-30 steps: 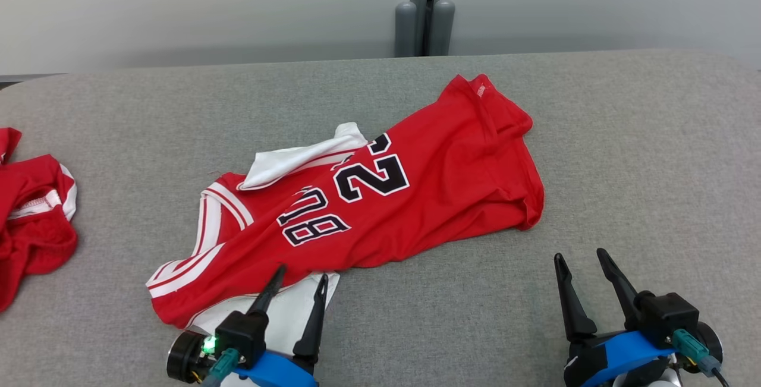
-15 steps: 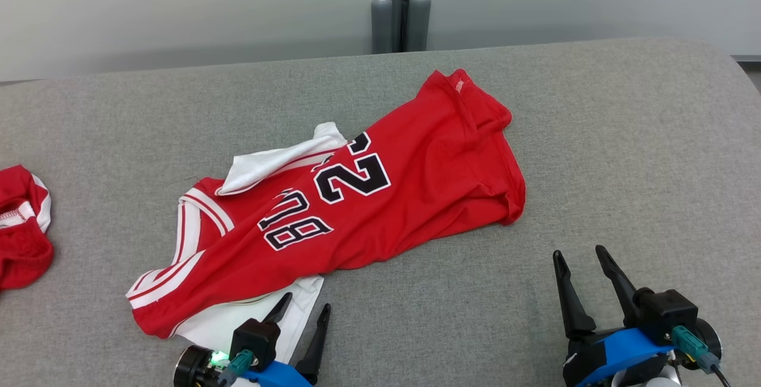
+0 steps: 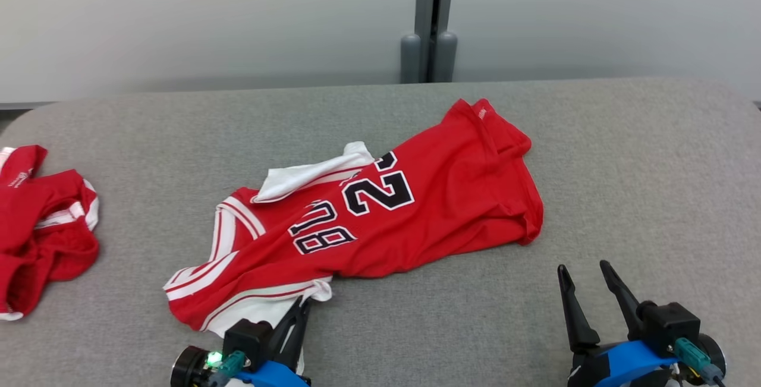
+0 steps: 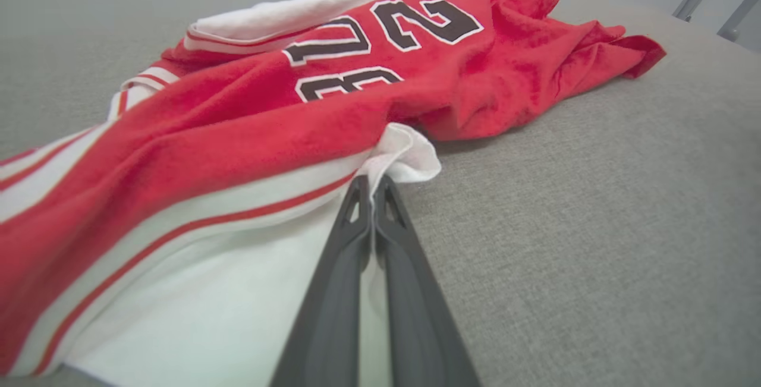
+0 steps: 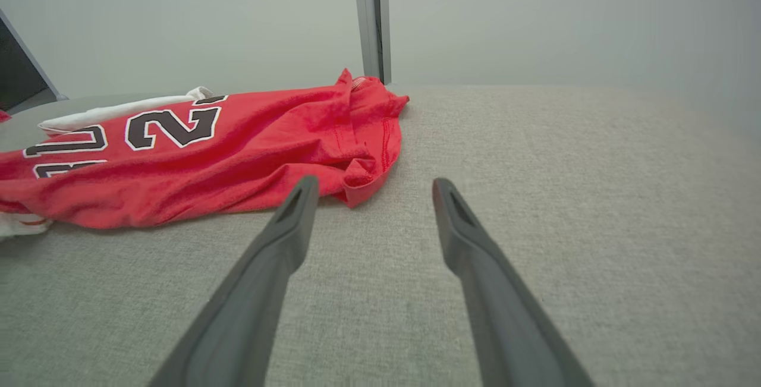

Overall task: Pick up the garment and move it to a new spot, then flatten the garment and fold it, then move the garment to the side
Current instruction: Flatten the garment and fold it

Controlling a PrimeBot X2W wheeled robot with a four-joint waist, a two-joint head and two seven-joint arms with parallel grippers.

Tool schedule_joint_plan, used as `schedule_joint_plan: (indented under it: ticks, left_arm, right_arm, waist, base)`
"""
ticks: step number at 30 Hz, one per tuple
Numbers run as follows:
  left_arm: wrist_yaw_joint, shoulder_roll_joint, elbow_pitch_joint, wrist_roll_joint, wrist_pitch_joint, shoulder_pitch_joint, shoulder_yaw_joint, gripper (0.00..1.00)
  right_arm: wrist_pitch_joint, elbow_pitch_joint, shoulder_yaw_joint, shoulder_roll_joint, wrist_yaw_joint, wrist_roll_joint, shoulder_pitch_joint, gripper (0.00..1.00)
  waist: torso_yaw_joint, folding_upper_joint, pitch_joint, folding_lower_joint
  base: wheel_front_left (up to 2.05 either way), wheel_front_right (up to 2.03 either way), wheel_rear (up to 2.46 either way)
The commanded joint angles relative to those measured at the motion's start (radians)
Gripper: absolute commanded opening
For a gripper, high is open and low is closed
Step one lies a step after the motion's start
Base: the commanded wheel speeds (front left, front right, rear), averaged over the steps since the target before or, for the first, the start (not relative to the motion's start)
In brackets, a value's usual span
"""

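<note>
A second red garment (image 3: 47, 226) lies at the far left of the counter (image 3: 624, 155), well apart. The left gripper (image 3: 304, 304), the nearer arm, has its jaws closed on the white near corner of the garment (image 3: 416, 214), whose long axis runs from that corner away and to the right. The right gripper (image 3: 584, 268) stands apart from the garment, jaws wide and empty. One second earlier, the left jaws stood open.

At the lower left of the head view, the left gripper (image 3: 305, 304) has two long, tapering black fingers (image 3: 294, 324) on a boxy black block (image 3: 247, 338). It also has a curved blue shell (image 3: 270, 375), a round black drum (image 3: 184, 369), a green light (image 3: 213, 359) and a teal plug (image 3: 230, 364). The right gripper (image 3: 583, 266), at the lower right, matches, and its teal connector (image 3: 689, 353) trails a dark cable (image 3: 717, 377).
</note>
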Motion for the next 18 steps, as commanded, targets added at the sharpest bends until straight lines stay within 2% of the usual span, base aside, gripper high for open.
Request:
schedule_joint_plan:
  ticks: [1, 12, 18]
  left_arm:
    - [-0.001, 0.02, -0.044, -0.002, 0.0, 0.018, -0.023, 0.0]
    - [-0.001, 0.147, -0.219, -0.005, 0.0, 0.152, -0.142, 0.0]
    - [0.02, 0.2, -0.247, -0.008, 0.0, 0.209, -0.125, 0.0]
  right_arm:
    - [-0.003, 0.003, -0.006, -0.001, 0.0, 0.002, 0.017, 1.0]
    - [-0.003, 0.013, -0.005, -0.001, 0.0, 0.018, 0.046, 1.0]
    - [-0.003, 0.01, -0.01, -0.001, 0.0, 0.02, 0.059, 1.0]
  waist:
    - [0.017, 0.0, -0.014, 0.0]
    - [0.078, 0.0, -0.061, 0.0]
    - [0.093, 0.0, -0.063, 0.0]
  base:
    - [0.0, 0.0, 0.0]
    - [0.0, 0.0, 0.0]
    - [0.0, 0.0, 0.0]
